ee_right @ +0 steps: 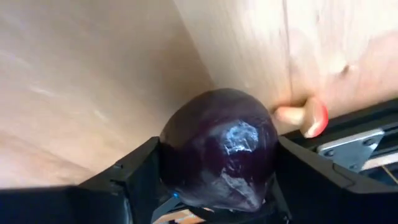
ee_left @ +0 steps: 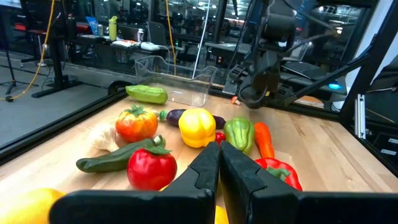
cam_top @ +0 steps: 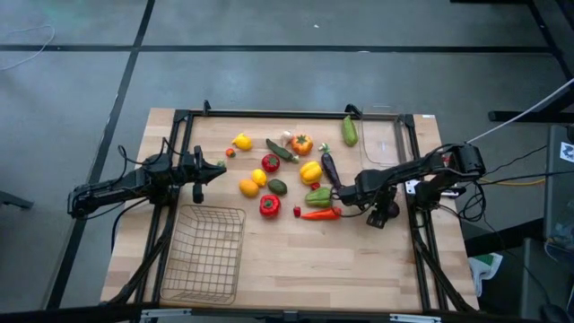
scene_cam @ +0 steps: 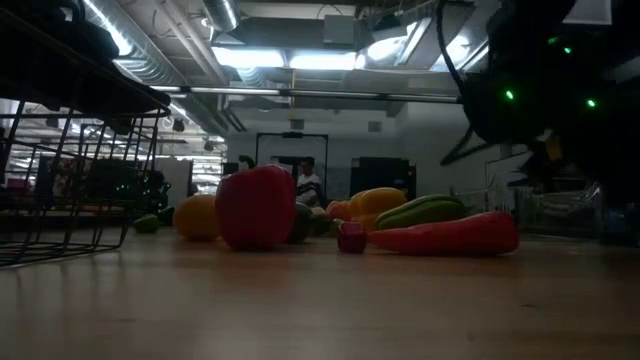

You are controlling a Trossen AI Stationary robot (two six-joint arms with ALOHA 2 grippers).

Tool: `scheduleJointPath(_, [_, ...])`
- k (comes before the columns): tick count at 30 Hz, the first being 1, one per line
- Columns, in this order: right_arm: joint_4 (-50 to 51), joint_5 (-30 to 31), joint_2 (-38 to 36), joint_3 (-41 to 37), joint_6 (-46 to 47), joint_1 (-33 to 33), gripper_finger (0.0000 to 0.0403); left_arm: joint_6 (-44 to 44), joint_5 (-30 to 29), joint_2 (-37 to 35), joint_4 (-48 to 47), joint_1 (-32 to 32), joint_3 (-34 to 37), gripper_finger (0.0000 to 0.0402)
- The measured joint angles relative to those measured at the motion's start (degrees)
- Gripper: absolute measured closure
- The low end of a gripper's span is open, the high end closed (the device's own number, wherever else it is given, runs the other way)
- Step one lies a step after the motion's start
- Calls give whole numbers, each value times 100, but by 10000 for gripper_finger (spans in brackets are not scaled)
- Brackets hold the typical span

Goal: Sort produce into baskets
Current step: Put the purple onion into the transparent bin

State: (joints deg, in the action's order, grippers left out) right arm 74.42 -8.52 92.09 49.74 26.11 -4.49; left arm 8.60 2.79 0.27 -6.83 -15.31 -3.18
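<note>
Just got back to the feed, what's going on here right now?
The right gripper is shut on a purple eggplant, at the right edge of the produce pile. The left gripper is shut and empty, waiting at the pile's left. The wire basket holds nothing, and the clear bin looks empty too.

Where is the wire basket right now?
In the high view the wire basket sits at the table's front left, just below the left gripper.

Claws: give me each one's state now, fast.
Left claw: shut, holding nothing.
Right claw: shut on a dark purple eggplant.
</note>
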Motion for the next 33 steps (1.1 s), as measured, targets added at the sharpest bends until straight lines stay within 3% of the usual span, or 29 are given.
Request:
scheduleJointPath(5, [395, 213, 0, 691, -249, 0, 135, 0, 0, 0, 0, -1, 1, 391])
scheduleJointPath(18, [1565, 1962, 0, 2717, -837, 114, 134, -2, 0, 2, 0, -2, 2, 391])
scheduleJointPath(24, [1562, 2066, -26, 3165, -1317, 662, 134, -2, 0, 0, 0, -1, 1, 391])
scheduleJointPath(33, [1558, 2316, -57, 3208, -2384, 1929, 134, -2, 0, 0, 0, 0, 2, 391])
